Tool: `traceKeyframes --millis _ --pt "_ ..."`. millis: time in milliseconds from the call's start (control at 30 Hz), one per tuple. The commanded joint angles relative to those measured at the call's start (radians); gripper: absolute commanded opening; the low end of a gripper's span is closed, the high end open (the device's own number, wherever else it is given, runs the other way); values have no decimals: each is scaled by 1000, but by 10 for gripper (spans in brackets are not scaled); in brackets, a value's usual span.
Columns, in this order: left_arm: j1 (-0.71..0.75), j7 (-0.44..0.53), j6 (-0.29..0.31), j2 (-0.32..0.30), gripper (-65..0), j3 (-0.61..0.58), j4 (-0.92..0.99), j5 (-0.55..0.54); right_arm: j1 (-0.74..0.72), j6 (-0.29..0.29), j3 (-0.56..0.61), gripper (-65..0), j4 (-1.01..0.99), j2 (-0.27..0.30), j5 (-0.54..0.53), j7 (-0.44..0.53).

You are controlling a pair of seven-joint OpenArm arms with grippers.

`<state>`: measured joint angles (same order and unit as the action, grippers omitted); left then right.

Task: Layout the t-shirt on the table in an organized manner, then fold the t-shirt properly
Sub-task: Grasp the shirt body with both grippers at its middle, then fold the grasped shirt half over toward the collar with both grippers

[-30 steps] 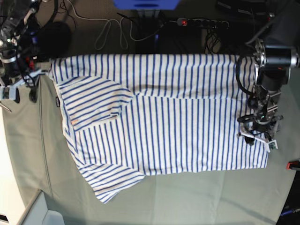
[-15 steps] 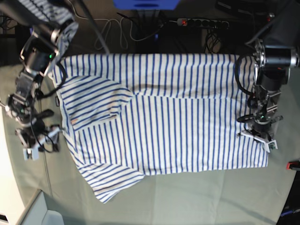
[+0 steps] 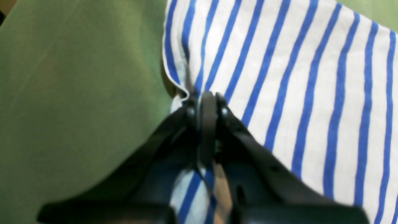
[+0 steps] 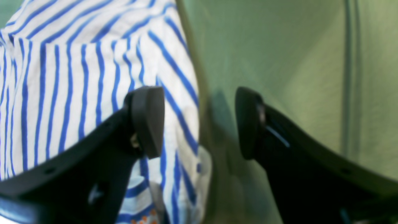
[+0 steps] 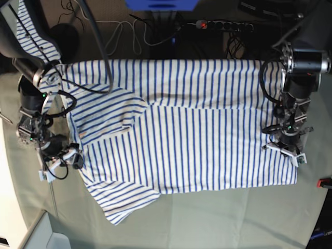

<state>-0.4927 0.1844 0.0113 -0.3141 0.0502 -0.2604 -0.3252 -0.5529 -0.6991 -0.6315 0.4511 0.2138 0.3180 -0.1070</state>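
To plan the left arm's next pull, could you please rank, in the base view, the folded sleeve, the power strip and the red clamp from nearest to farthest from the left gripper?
From the left gripper, shut on the t-shirt hem:
1. Red clamp, at the right table edge.
2. Power strip, top, behind the table.
3. Folded sleeve, far across the shirt.

Near half of desk (image 5: 218,218), below shirt hem edge, is bare cloth: wide lane for a tool. Strip left of t-shirt (image 5: 197,129) narrow, taken up by right tool (image 5: 62,161) w/ its cables, jaws apart astride shirt edge. Right side: left tool (image 5: 285,148) pinched on shirt edge, arm above it blocks that strip. Red clamp (image 5: 324,182) at right desk edge. Far side: cables and power strip (image 5: 223,25) behind desk, crowded.
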Motion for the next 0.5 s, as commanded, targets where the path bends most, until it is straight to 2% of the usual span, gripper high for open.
traceKeyframes --millis 0,267,333,467 --pt "-14 -23 -6 -12 -650 -2 -6 1 -17 1 2 -285 8 11 -13 37" --pt "-13 -26 -6 -12 -650 -2 -6 -1 6 1 3 -299 7 -17 -13 51" --pt "-13 -26 -6 -12 -650 -2 -6 -1 7 1 32 -348 7 -17 -13 54" --pt "-13 -26 -6 -12 -650 0 -6 -1 4 1 91 -518 10 -17 -13 56"
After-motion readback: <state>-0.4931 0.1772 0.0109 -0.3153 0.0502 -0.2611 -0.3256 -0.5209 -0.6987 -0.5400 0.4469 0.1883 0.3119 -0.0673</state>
